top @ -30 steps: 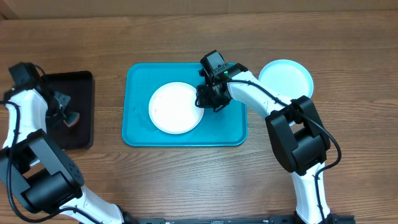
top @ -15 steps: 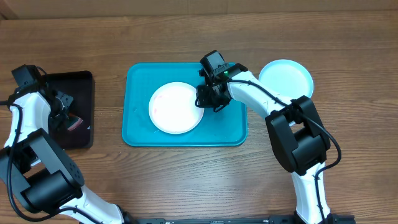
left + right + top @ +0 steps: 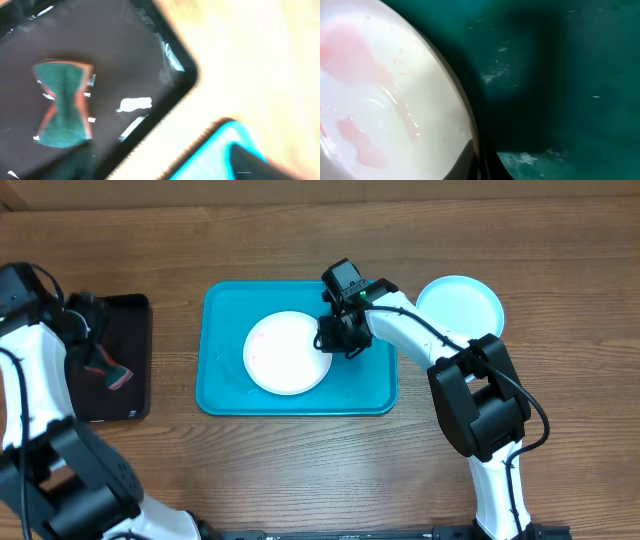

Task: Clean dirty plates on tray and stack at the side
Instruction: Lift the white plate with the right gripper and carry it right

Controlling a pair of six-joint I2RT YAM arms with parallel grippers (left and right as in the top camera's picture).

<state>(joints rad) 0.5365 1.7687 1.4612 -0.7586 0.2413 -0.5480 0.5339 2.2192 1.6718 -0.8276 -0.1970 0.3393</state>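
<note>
A white plate smeared with red lies on the turquoise tray. My right gripper is shut on its right rim. In the right wrist view the plate shows pink streaks, and its edge is pinched between the fingers of the right gripper, above the tray floor. A light blue plate sits on the table to the right of the tray. My left gripper hangs open over the black tray, apart from a green sponge that lies there.
The left wrist view is blurred. It shows the sponge flat on the black tray and a corner of the turquoise tray. Bare wooden table surrounds both trays.
My left gripper opened, dropped the sponge onto the black tray and pulled up. The white plate shifted slightly to the right in my right gripper.
</note>
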